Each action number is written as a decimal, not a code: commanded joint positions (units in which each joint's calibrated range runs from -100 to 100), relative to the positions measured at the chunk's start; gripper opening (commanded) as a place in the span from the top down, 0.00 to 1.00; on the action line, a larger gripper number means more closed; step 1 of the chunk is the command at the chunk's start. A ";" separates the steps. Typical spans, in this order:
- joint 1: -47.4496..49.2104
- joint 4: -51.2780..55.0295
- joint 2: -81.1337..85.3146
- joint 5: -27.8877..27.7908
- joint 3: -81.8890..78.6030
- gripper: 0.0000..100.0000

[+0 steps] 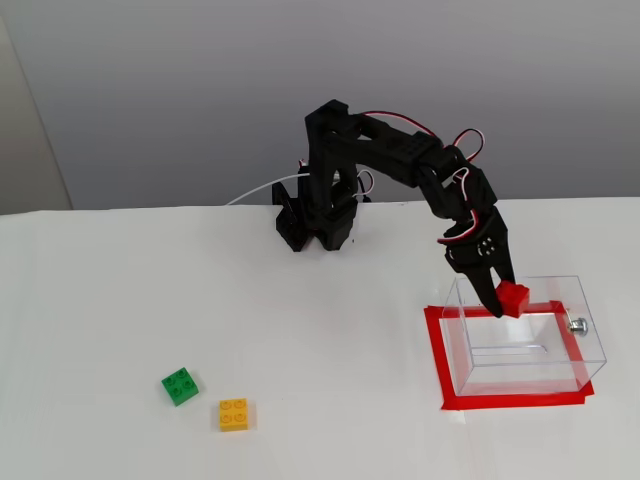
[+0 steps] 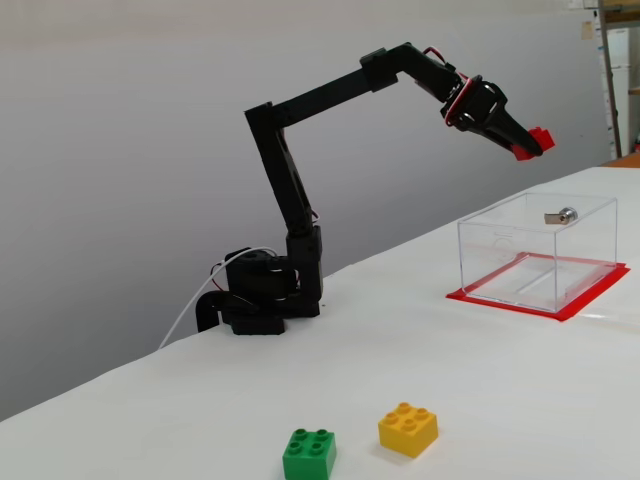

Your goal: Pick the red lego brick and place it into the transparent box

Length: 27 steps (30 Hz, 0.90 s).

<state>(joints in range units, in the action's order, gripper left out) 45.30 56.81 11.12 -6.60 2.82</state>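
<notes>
Brick (image 1: 513, 298) in tool (image 1: 503, 301) above box (image 1: 585, 330), other bricks (image 1: 207, 399) far left

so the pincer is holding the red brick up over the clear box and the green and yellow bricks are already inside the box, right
Not quite. The pincer does hold the red brick above the clear box, but the green brick and yellow brick lie on the table, far from the box, as both fixed views show.

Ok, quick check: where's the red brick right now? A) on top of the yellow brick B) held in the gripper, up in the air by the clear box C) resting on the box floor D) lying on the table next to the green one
B: the gripper is clamped on the red lego brick, well above the transparent box; its floor is bare.
</notes>
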 commanded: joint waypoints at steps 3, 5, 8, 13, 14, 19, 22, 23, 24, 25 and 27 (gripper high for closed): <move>4.13 0.28 -5.05 0.91 6.22 0.86; 5.38 0.28 -7.34 0.91 7.75 0.86; 7.01 0.28 -10.65 0.91 9.56 0.86; 9.01 0.28 -16.34 0.91 12.18 0.86; 9.30 0.28 -17.19 0.91 12.55 0.86; 10.56 0.11 -19.39 0.91 13.00 0.86; 10.86 0.02 -19.56 0.91 13.00 0.85; 10.86 -0.24 -19.56 0.91 12.91 0.85; 10.86 -0.42 -19.56 0.91 12.91 0.85; 10.86 -0.59 -19.56 0.91 12.91 0.85; 10.86 -0.59 -19.56 0.85 12.91 0.80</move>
<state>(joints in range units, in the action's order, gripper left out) 56.41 56.90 -8.84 -5.81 13.15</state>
